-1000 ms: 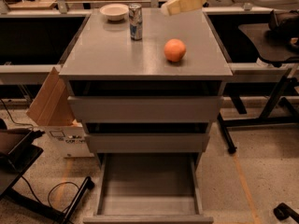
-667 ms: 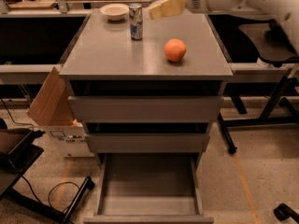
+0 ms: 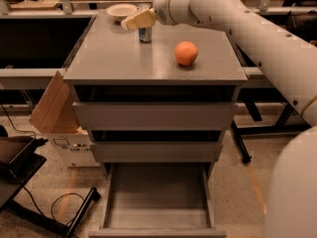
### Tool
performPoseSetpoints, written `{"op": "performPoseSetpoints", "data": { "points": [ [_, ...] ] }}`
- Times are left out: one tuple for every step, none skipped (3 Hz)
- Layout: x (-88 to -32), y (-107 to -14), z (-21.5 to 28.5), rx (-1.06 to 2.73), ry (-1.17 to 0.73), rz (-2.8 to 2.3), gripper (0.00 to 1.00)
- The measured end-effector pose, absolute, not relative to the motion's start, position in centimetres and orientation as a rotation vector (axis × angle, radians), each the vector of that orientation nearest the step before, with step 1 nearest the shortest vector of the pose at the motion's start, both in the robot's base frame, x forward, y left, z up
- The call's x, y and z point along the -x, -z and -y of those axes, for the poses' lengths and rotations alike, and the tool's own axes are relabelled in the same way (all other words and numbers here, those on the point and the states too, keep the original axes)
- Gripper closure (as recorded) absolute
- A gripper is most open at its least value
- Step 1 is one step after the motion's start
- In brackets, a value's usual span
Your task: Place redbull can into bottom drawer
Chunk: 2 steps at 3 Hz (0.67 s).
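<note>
My white arm [image 3: 257, 38] is spanning the upper right of the frame above the grey cabinet [image 3: 114, 58]. The bottom drawer [image 3: 156, 202] is lying open at lower centre. My gripper [image 3: 130, 23] is hanging over the redbull can [image 3: 145, 34] at upper centre; I cannot tell whether it is clenched or released.

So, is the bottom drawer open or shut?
Open: the bottom drawer is pulled out, floor visible; the gripper is at the redbull can.

- One camera, high before the grey cabinet [image 3: 124, 58], looks down on it; the open bottom drawer [image 3: 157, 197] lies nearest.
- The gripper [image 3: 131, 23] hangs at the top's far end, over the redbull can [image 3: 145, 34].
</note>
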<state>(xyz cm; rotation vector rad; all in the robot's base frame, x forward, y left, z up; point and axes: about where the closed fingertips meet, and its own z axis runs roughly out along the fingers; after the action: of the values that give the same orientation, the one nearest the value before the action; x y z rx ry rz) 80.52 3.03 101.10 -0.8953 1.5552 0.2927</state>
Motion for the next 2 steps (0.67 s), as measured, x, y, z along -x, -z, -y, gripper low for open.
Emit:
{"op": "performPoseSetpoints", "data": {
  "points": [
    [-84.5, -99.3, -4.5, 0.849, -0.296, -1.603, 0.0],
    [-88.4, -98.3, -5.0, 0.736, -0.365, -1.667, 0.0]
  ]
}}
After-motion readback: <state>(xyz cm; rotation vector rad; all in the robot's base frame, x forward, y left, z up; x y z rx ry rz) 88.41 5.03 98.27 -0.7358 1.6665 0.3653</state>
